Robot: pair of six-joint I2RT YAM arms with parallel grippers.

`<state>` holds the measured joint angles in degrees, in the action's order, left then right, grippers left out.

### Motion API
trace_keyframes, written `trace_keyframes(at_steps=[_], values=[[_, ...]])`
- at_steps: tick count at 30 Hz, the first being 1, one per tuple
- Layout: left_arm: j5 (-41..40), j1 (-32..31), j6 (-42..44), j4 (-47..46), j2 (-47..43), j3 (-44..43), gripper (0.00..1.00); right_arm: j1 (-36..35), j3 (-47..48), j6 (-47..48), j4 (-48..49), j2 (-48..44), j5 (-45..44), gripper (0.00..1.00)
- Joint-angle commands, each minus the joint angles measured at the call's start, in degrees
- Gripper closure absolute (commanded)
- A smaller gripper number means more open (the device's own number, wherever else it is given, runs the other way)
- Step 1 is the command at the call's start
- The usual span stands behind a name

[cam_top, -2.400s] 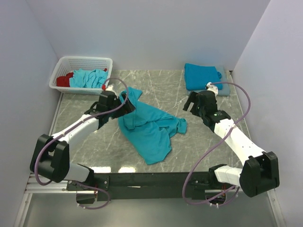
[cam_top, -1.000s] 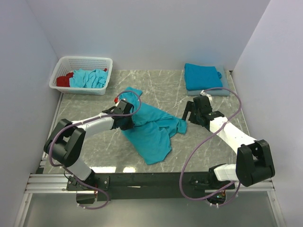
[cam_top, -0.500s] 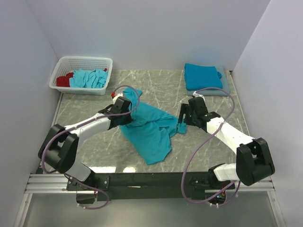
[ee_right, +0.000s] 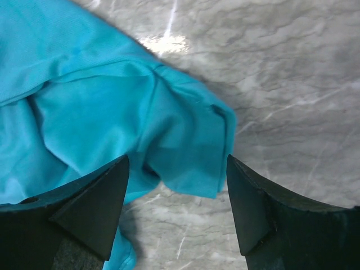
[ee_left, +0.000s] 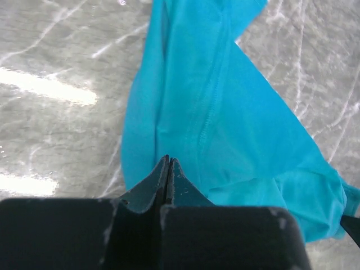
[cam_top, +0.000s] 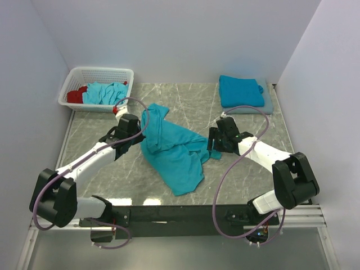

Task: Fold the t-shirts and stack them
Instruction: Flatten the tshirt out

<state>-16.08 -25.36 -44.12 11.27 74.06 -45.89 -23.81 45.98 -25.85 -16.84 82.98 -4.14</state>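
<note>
A loose t-shirt (cam_top: 174,149), plain teal-blue, lies crumpled at mid-bench, its body bunched in long folds that run from the far left toward the near edge; one short sleeve (ee_right: 185,146) lies flat on the marble at its right side; a folded t-shirt (cam_top: 241,90) of the same blue rests squared at the far right corner; more turquoise t-shirts (cam_top: 107,93) sit heaped in the white basket (cam_top: 121,73) at the far left.

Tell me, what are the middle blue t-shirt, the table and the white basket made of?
The t-shirt looks like soft matte cotton knit: it creases and shows a stitched seam. The table seems polished grey marble or a marble-look sheet: pale veins, shiny glare. The basket looks like white plastic, with a moulded lattice wall.
</note>
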Motion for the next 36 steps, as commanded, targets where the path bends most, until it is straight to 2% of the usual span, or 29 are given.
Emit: trace_keyframes(at_steps=[1,2,3,4,5,6,12,15,17,19,20,21,22,23,26,29,30,31,33,34,35,36], values=[[5.77,0.23,2.98,-3.7,-0.85,0.54,0.99,-0.71,2.01,0.8,1.37,-1.77,1.5,0.24],[10.23,0.23,3.77,-5.19,0.02,0.71,0.93,-0.8,1.84,0.88,1.2,-1.94,1.51,0.24],[12.19,0.14,4.47,-5.9,0.73,0.71,0.73,-0.71,1.75,0.88,1.11,-2.03,1.42,0.24],[14.04,0.05,4.65,-6.6,1.25,0.8,0.56,-0.71,1.66,0.88,1.2,-2.21,1.33,0.24],[16.75,0.05,4.92,-7.04,2.65,0.63,0.33,-0.71,1.57,0.8,0.85,-2.03,1.16,0.24],[18.26,-0.03,5.44,-7.31,3.36,0.36,0.01,-0.71,1.57,0.8,0.76,-2.03,1.07,0.24],[23.19,-1.53,7.73,-6.44,10.04,-1.83,0.01,-0.8,0.96,0.97,0.58,-2.3,0.63,0.24],[21.79,-3.28,8.52,-4.68,12.86,-3.59,0.01,-0.71,0.87,1.06,0.32,-2.47,0.45,0.24],[18.37,-4.25,9.05,-2.14,14.43,-5.17,0.05,-0.8,0.34,0.97,0.06,-3.0,-0.07,0.24],[16.26,-4.69,8.7,-0.64,15.14,-6.05,0.21,-0.71,-0.09,0.8,-0.12,-3.35,-0.95,0.24],[14.42,-4.78,8.44,0.76,15.58,-6.66,0.59,-0.71,-0.27,0.8,-0.3,-3.52,-0.96,0.24],[13.36,-4.87,7.65,1.12,15.59,-6.84,0.77,-0.71,-0.45,0.8,-0.3,-3.7,-1.04,0.24],[10.74,-5.13,7.03,1.65,15.5,-6.93,0.88,-0.8,-0.62,0.88,-0.47,-3.7,-1.13,0.24],[9.5,-5.13,6.77,2.52,15.5,-6.93,0.9,-0.71,-0.71,0.8,-0.56,-3.7,-1.22,0.24],[7.11,-5.31,6.41,5.25,16.64,-8.51,0.87,-0.8,-1.06,0.97,-1.0,-4.32,-1.57,0.24],[11.83,-5.66,7.64,4.56,17.52,-8.78,0.89,-0.71,-1.41,1.06,-1.09,-5.02,-1.57,0.24],[12.99,-5.66,8.17,3.86,17.69,-8.69,0.97,-0.8,-1.42,1.15,-1.09,-5.28,-1.66,0.24],[13.87,-6.01,8.43,3.59,17.7,-8.6,0.99,-0.71,-1.5,1.15,-1.18,-5.37,-1.75,0.24],[14.23,-6.36,8.43,4.63,18.57,-9.22,0.94,-0.71,-1.59,1.15,-1.26,-5.63,-1.83,0.24],[13.97,-6.8,8.43,5.08,18.84,-9.48,0.86,-0.8,-1.68,1.15,-1.26,-5.72,-1.83,0.24],[13.97,-6.98,8.26,5.25,19.36,-9.92,0.73,-0.8,-1.85,1.24,-1.26,-5.72,-1.83,0.24],[14.31,-7.15,8.26,5.43,19.63,-10.18,0.7,-0.71,-1.85,1.15,-1.18,-5.72,-1.92,0.24]])
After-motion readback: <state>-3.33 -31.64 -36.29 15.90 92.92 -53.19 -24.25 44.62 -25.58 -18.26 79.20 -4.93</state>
